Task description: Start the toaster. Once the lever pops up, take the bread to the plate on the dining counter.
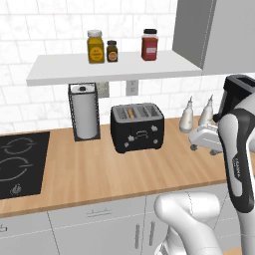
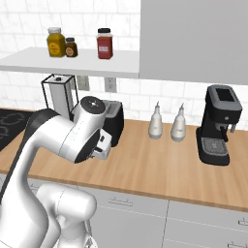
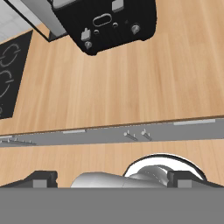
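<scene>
One bread point(image 1: 130, 113) slice sits in the toaster point(image 1: 137, 127) on the worktop point(image 1: 99, 169); the pincer point(image 3: 111, 179) hangs open, well apart.

No readable text; arm point(image 1: 238, 164) lettering blurred.

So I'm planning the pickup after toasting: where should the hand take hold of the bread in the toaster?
Probably the bread's top edge, coming straight down from above: it stands upright in the toaster's second slot from the left, mostly sunk, so only that edge is reachable. The hand is open.
</scene>
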Controlling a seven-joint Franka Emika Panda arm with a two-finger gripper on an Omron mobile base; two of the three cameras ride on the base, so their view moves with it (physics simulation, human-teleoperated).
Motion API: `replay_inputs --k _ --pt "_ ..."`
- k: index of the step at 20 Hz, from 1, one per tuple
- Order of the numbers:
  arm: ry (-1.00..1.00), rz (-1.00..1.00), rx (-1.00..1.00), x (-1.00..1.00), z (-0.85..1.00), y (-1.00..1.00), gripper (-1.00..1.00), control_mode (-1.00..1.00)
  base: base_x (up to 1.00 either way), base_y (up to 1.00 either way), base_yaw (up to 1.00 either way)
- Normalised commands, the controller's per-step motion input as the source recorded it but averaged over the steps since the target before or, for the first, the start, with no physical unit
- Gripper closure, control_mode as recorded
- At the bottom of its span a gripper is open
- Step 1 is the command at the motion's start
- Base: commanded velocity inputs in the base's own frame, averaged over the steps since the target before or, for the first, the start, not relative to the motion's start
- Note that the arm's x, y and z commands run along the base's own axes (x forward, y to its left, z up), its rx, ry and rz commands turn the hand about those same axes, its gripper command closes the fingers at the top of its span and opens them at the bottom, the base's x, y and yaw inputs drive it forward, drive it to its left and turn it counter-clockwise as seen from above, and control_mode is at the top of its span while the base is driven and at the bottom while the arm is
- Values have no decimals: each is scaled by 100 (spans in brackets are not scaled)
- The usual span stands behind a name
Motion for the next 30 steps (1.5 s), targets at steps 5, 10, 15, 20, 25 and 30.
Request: replay_inputs --k 5,10,15,20,25,30 --pt "0 0 0 0 0 0 -100 -100 0 0 0" --pt "0 0 0 0 0 0 -100 -100 0 0 0" --pt "0 0 0 0 0 0 -100 -100 0 0 0" --pt "0 0 0 0 0 0 -100 -100 0 0 0" --pt "0 0 0 0 0 0 -100 -100 0 0 0" --pt "0 0 0 0 0 0 -100 -100 0 0 0"
